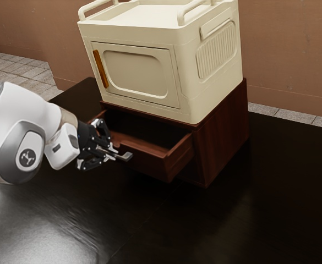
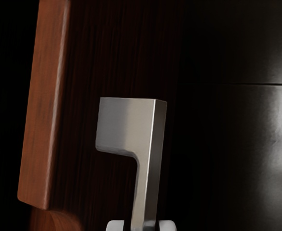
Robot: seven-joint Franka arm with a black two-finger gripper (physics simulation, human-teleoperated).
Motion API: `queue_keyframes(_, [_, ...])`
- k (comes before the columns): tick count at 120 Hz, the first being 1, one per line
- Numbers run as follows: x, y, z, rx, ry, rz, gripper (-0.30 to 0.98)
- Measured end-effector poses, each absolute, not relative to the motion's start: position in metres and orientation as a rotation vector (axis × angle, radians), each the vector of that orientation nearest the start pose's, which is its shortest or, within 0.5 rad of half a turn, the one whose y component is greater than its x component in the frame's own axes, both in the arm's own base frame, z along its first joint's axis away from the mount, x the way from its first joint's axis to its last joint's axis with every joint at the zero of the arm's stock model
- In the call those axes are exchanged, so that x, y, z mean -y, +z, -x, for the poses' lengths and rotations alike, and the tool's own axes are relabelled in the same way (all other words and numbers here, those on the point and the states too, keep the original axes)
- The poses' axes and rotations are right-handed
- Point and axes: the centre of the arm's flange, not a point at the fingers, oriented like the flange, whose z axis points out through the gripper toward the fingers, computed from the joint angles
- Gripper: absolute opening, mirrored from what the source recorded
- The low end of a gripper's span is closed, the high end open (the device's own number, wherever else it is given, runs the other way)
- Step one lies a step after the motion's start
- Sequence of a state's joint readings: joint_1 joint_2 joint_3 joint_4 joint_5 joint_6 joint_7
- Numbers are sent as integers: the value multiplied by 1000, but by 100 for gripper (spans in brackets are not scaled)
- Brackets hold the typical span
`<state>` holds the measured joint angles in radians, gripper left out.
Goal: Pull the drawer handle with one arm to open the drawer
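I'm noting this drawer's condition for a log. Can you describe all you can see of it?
The drawer looks like reddish-brown wood, with a smooth front whose top edge dips partway along. It stands partly pulled out of the matching cabinet. Its top is open, the inside too dark to read. A squared silver-grey handle, metallic in look, is on its front. The gripper is at that handle.

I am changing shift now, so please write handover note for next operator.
Gripper: shut on the metal drawer handle.
Where: drawer sits in the dark-red wooden cabinet, under the cream box with an orange door handle.
Done: drawer is pulled partly out.
Left: perhaps a little more pull, then release; full travel cannot be judged.
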<state>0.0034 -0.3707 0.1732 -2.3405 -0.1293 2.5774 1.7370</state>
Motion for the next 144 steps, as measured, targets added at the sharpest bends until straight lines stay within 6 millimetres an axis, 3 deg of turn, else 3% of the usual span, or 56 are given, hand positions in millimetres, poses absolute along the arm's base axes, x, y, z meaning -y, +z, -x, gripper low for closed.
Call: queue_keyframes(144, [-94,549,-432,-1795,-670,1979,-3])
